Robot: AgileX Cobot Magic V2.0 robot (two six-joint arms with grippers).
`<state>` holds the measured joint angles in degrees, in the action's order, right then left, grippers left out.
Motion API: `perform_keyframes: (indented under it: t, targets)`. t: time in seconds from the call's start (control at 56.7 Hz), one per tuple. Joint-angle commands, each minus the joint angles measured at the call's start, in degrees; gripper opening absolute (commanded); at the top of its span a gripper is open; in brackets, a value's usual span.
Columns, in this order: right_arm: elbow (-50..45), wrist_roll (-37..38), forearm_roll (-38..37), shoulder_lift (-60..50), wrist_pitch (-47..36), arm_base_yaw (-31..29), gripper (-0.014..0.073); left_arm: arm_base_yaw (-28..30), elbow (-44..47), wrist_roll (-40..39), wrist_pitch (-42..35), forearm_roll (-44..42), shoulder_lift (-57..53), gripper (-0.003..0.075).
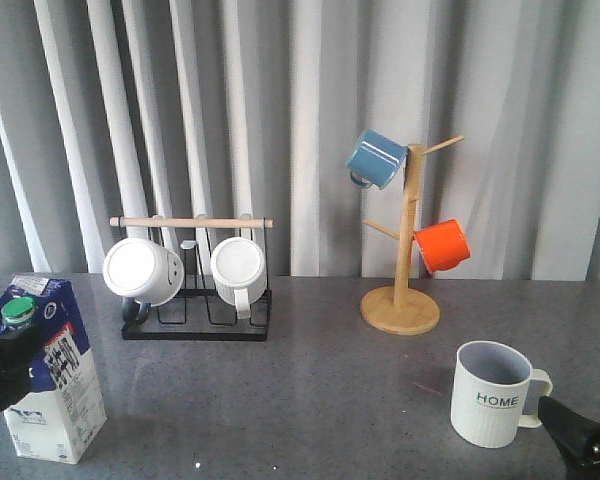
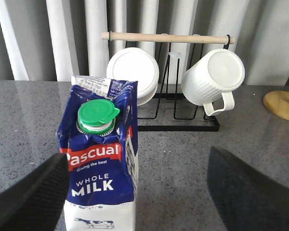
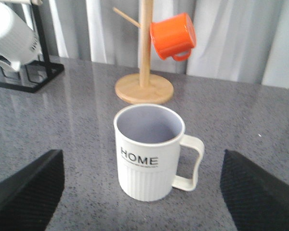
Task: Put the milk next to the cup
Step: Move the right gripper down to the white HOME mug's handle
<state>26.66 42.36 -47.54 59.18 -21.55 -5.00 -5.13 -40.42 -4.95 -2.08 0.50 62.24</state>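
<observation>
The milk (image 1: 50, 385) is a blue-and-white carton with a green cap, standing upright at the table's front left. In the left wrist view the milk (image 2: 98, 178) stands just inside the left one of my left gripper's fingers (image 2: 31, 197), well apart from the other. My left gripper (image 2: 139, 197) is open; it also shows in the front view (image 1: 2, 372). The cup (image 1: 492, 393), an off-white ribbed "HOME" mug, stands at the front right. My right gripper (image 1: 578, 438) is open just in front of it; in the right wrist view the cup (image 3: 147, 154) stands ahead, between the spread fingers (image 3: 29, 192), untouched.
A black wire rack (image 1: 195, 325) with a wooden rod holds two white mugs (image 1: 145, 270) at the back left. A wooden mug tree (image 1: 408, 250) at the back right carries a blue mug (image 1: 375, 158) and an orange mug (image 1: 444, 245). Grey curtains hang behind the table.
</observation>
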Motion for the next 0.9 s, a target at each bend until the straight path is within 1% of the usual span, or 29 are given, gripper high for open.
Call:
perform_keyframes:
  t: [0.0, 0.247, 0.352, 0.493, 0.599, 0.652, 0.758, 0.828, 0.881]
  targets:
    - [2.0, 0.0, 0.7, -0.5, -4.7, -0.4, 0.0621, -0.3, -2.0, -0.7, -4.4, 0.4, -0.8, 0.0588]
    - [2.0, 0.0, 0.7, -0.5, -5.1, -0.4, 0.0557, -0.3, -2.0, -0.7, -4.4, 0.4, -0.8, 0.0587]
    - [2.0, -0.4, 1.1, -0.1, -2.3, -0.4, 0.0540, -0.3, -2.0, -0.7, -4.4, 0.4, -0.8, 0.0587]
    - [2.0, -3.0, 4.0, 2.7, 2.8, -0.4, 0.0536, -0.3, -2.0, -0.7, -4.4, 0.4, -0.8, 0.0587]
    - [2.0, -4.8, 5.8, 4.3, 1.4, -0.4, 0.0536, -0.3, -2.0, -0.7, -4.4, 0.4, -0.8, 0.0587]
    - [2.0, -6.0, 8.9, 4.5, -0.1, -0.4, 0.0536, -0.3, -2.0, -0.7, -4.4, 0.4, -0.8, 0.0587]
    - [2.0, -13.1, 16.5, 4.8, -1.5, -0.7, 0.0536, -0.3, -2.0, -0.7, -4.4, 0.4, -0.8, 0.0587]
    - [2.0, -20.2, 21.5, 5.4, -1.3, -1.4, 0.0536, -0.3, -2.0, -0.7, -4.4, 0.4, -0.8, 0.0587]
    - [2.0, -26.0, 27.0, 6.2, -1.1, -1.4, 0.0536, -0.3, -2.0, -0.7, -4.4, 0.4, -0.8, 0.0587]
